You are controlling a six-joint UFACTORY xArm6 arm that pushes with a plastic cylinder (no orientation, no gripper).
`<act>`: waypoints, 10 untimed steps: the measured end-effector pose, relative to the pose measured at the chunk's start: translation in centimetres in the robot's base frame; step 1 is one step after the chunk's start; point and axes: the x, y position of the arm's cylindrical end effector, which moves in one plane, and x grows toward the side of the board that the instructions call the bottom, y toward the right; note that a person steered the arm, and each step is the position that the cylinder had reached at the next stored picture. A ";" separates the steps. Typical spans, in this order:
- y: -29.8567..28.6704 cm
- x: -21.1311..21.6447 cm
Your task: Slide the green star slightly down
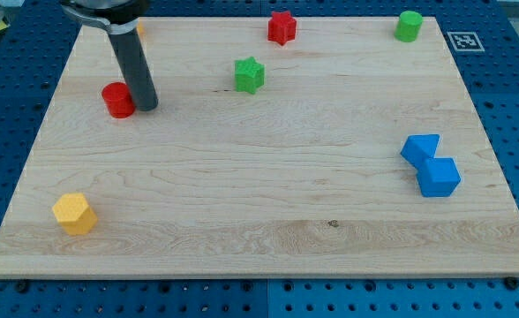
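Touching the red cylinder (117,100) at its right, my tip (146,107) holds nothing; green star (250,74) farther right on counter (242,194); marker tag (463,41) shows no readable writing.

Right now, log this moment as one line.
my tip: touching red cylinder, its right | green star: untouched, right of tip | state: slide down not yet begun

No readable words, numbers or brand names show anywhere. The only sign is a black-and-white square marker (462,41), a coded pattern on a white tag, lying on the blue pegboard surface (515,97) beside the wooden board's (268,212) top right corner.
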 end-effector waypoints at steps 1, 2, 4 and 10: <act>2.3 -1.2; 4.5 -4.3; 11.2 -7.9; 13.4 -4.6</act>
